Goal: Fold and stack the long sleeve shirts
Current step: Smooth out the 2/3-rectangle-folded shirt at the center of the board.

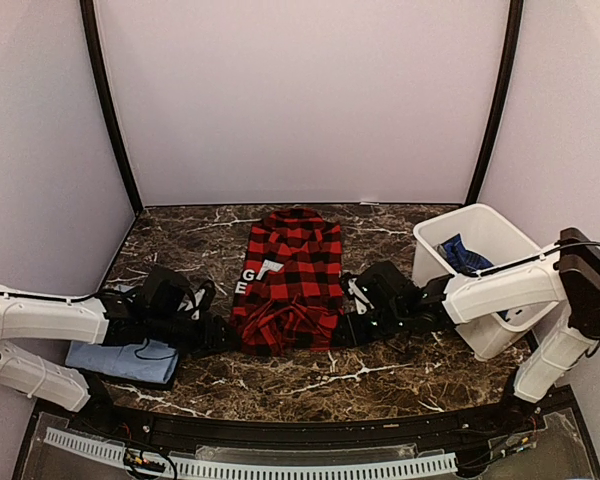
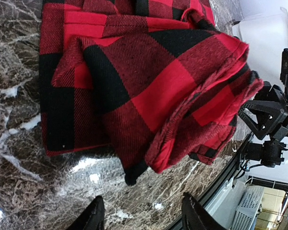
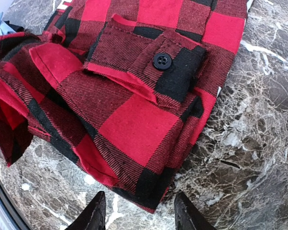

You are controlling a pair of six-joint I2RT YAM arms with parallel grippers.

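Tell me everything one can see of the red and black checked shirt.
The red-and-black checked shirt looks like thick flannel. It lies partly folded in the middle of the marble table, its near hem bunched in loose layers. A white label shows near its left edge; a cuff with one black button lies on top. The left gripper and the right gripper, both open, are at its left and right sides.

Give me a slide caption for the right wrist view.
Open right gripper poised beside the red-and-black checked flannel shirt, buttoned cuff on top, marble table beneath.
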